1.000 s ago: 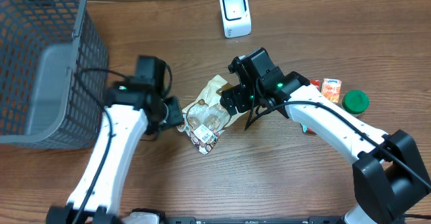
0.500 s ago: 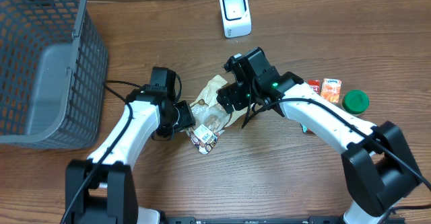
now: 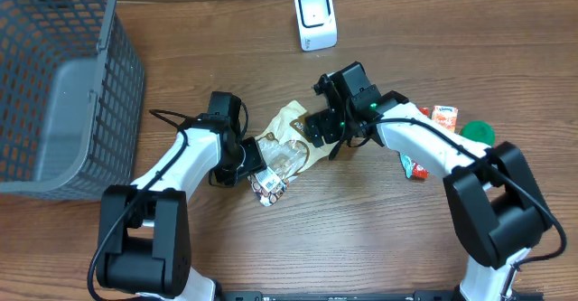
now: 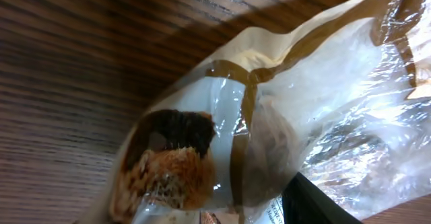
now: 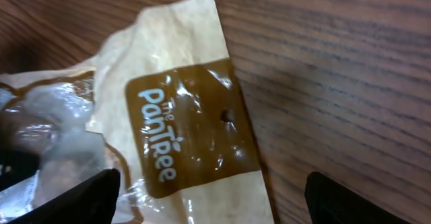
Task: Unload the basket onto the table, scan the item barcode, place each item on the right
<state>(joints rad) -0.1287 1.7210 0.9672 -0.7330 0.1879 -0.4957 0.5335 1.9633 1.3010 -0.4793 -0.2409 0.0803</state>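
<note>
While the pastry bag (image 3: 282,152) lies mid-frame on the table (image 3: 361,238), it shows cream film, a clear window and a brown Pantree label (image 5: 192,126). The right gripper (image 3: 318,134) is spread wide over its upper end, gripping nothing. The left gripper (image 3: 249,163) is at the lower-left end; can't tell its grip.

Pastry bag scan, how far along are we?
Done: nothing much; the pastry bag lies on the table, well short of the scanner. In hand: the left gripper sits at the bag's lower end, grip unclear, and the right gripper stands open astride its brown-labelled top end. Left: lift the bag and show its barcode to the scanner.
</note>
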